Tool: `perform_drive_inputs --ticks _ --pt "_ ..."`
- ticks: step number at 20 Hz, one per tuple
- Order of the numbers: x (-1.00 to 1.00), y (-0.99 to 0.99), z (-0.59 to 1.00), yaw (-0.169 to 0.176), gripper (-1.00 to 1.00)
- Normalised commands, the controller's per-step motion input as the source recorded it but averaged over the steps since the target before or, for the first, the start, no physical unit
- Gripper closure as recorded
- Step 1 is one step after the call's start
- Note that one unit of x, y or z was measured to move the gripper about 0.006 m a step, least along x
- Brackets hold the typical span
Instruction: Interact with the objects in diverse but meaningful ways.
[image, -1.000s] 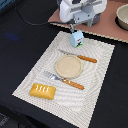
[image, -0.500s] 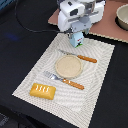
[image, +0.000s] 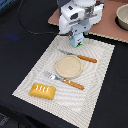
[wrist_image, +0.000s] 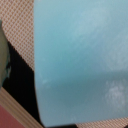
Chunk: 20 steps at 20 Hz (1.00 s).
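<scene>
My gripper (image: 76, 35) hangs over the far edge of the placemat (image: 100, 75), right on top of the white-blue-green carton (image: 76, 41). The carton's pale blue face (wrist_image: 80, 60) fills the wrist view, and my fingers are hidden, but they are open, not closed on it. The golden scored bread loaf (image: 43, 90) lies on the placemat's near corner, at the exterior view's left. The grey pot (image: 122, 17) stands on the brown board at the far right. The sausage and the fish piece are out of view.
A round tan plate (image: 69, 66) sits mid-placemat. A knife with an orange handle (image: 80, 57) lies beyond it and a fork with an orange handle (image: 65, 80) in front of it. A black cable (image: 30, 27) runs across the dark table.
My gripper has come down and shifted slightly to the exterior view's left over the carton. The carton, loaf, plate and cutlery have not moved.
</scene>
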Motion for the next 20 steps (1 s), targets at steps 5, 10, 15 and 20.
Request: perform_drive_inputs --ticks 5,10,15,20 --pt "0.00 0.01 -0.05 0.015 1.00" --pt "0.03 0.00 0.50 0.000 1.00" --pt "-0.24 -0.42 0.60 0.001 1.00" --pt "-0.55 -0.67 0.45 0.000 1.00"
